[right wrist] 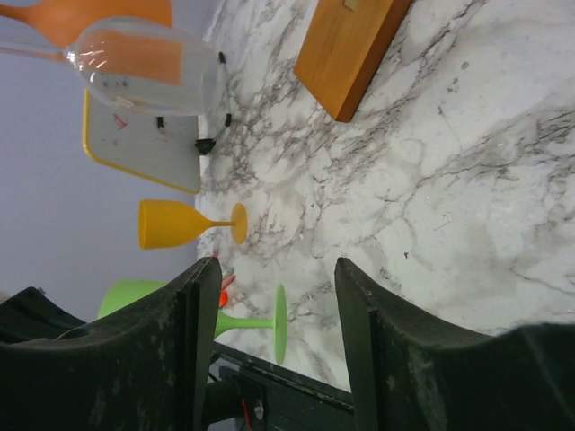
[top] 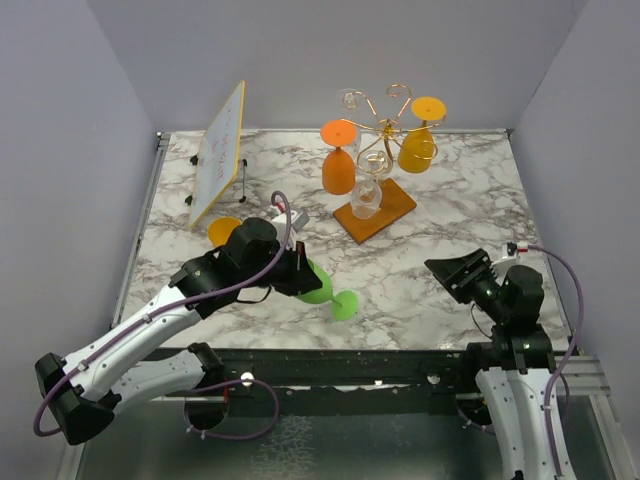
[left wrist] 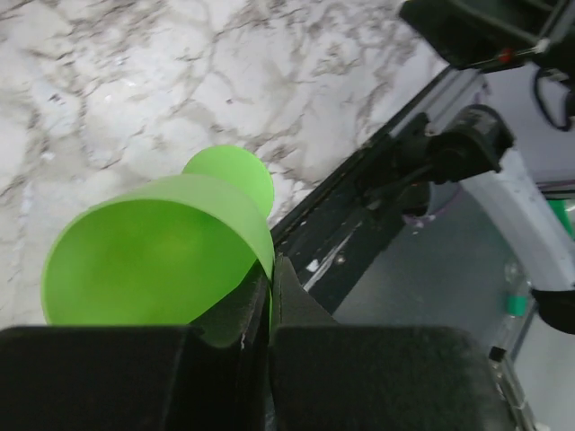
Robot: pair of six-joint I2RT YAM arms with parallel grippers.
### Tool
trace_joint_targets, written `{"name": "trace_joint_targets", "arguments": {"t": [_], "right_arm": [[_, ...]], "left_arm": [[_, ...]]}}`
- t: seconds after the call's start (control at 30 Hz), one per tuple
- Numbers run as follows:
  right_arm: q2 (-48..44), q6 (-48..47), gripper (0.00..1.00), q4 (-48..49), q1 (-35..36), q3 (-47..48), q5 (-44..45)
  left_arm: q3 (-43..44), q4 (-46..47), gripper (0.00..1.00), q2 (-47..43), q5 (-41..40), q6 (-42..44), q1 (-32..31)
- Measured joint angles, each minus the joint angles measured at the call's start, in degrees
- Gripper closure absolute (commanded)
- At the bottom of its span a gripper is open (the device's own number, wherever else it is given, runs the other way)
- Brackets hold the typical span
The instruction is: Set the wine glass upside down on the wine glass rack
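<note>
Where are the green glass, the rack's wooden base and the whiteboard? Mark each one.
green glass (top: 345, 305): top view, on its round foot.
wooden base (top: 396, 204): top view, bare right part.
whiteboard (top: 220, 150): top view, middle of its face.

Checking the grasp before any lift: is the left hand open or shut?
Shut. In the left wrist view the left hand has its fingers pinched on the bowl wall of the green wine glass, with no gap showing.
</note>
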Motion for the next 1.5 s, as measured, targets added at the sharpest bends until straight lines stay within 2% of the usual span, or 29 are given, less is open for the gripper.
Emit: {"name": "trace_joint_targets", "arguments": {"t": [0.1,0.2,0.4,0.63,0.87,1.07,1.17,1.27,1.37,1.5], "right_arm": [[-5.1,4.9,0.33,7.0,0.0,-5.9,-2.6],[-5.9,6.6,0.31,13.0,0.0,-10.3,-4.6],[3.5,4.3,0.31,20.9,0.0,-11.3,-6.9],[13.7,-1.6,0.31,26.5,0.3,-10.6,-9.3],[20.3,-7.3,0.32,27.7,5.2,-8.0,-6.5],[25.5,-9.8,0.48,27.8,11.4,-6.2,0.9],[25.8,-9.9,0.52,26.9,13.2,-5.1,5.0],[23.9,-9.4,0.51,25.0,13.7,-3.2,10.4],[20.3,-9.1,0.44,23.6,13.8,-1.5,14.9],[18.0,-10.2,0.41,25.9,13.8,-0.9,14.1]], "left_arm": [[-2.0,9.0,1.0,-0.1,2.4,-4.2,-1.1],[-4.2,16.9,1.0,0.2,3.3,-7.7,-1.7],[-12.2,37.2,1.0,1.6,3.0,-14.5,-2.5],[-13.8,48.4,1.0,6.3,-0.4,-15.7,-2.6],[-13.3,52.7,1.0,10.0,-3.1,-13.8,-2.5],[-12.2,54.6,1.0,12.2,-4.0,-12.4,-2.4],[-12.2,54.6,1.0,12.5,-4.9,-12.1,-2.4],[-12.5,54.7,1.0,12.1,-6.8,-12.0,-2.6],[-14.7,54.6,1.0,9.7,-9.3,-12.0,-2.6],[-16.4,54.5,1.0,7.6,-12.2,-12.0,-2.6]]}}
